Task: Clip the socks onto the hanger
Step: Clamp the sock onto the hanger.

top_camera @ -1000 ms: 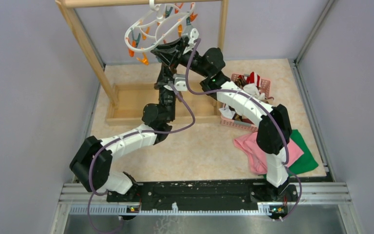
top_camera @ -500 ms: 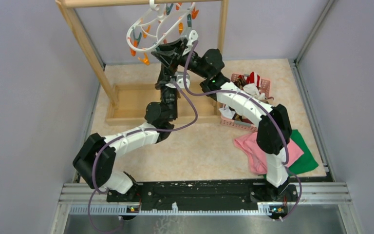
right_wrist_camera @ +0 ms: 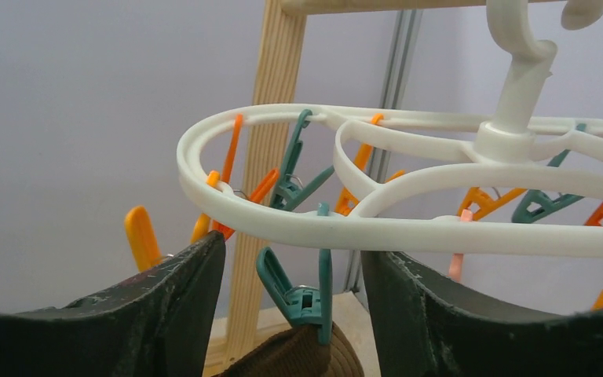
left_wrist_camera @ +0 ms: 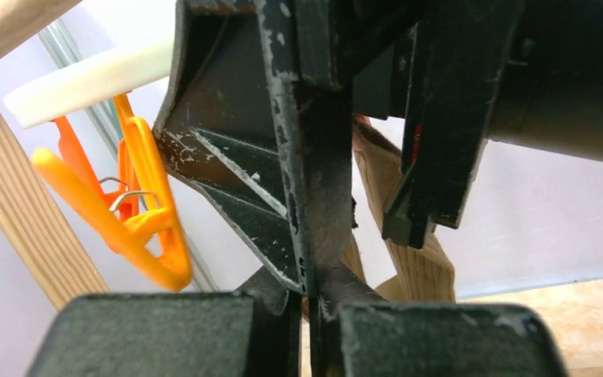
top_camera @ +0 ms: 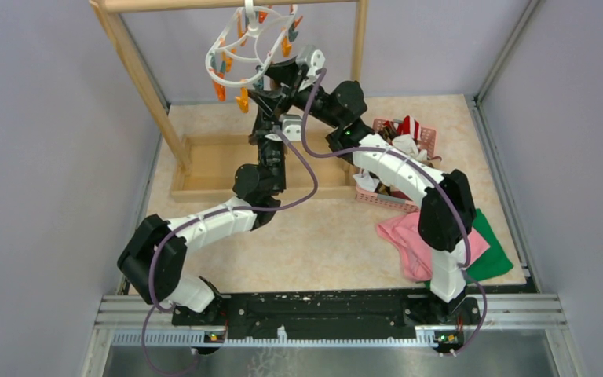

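The white hanger (top_camera: 243, 43) hangs by its hook from the wooden rack, with orange and teal clips dangling from it. In the right wrist view a teal clip (right_wrist_camera: 308, 297) under the hanger ring (right_wrist_camera: 408, 229) is clamped on the cuff of an olive-brown sock (right_wrist_camera: 294, 360). My right gripper (right_wrist_camera: 292, 250) is open, one finger on each side of that clip and neither touching it. Just below, my left gripper (left_wrist_camera: 314, 302) is shut on the same sock (left_wrist_camera: 412, 267), which hangs behind the right gripper's fingers. From above, both grippers (top_camera: 265, 100) (top_camera: 281, 75) meet under the hanger.
The wooden rack's post (top_camera: 137, 75) and its base frame (top_camera: 204, 161) stand at the back left. A pink basket (top_camera: 432, 141) with more socks sits at the right. A pink cloth (top_camera: 408, 239) lies over a green cloth (top_camera: 496, 253) near the right arm's base.
My right gripper has opened and let go of the teal clip, which now grips the sock. The hanger has tilted more towards the front. My left gripper stays shut.
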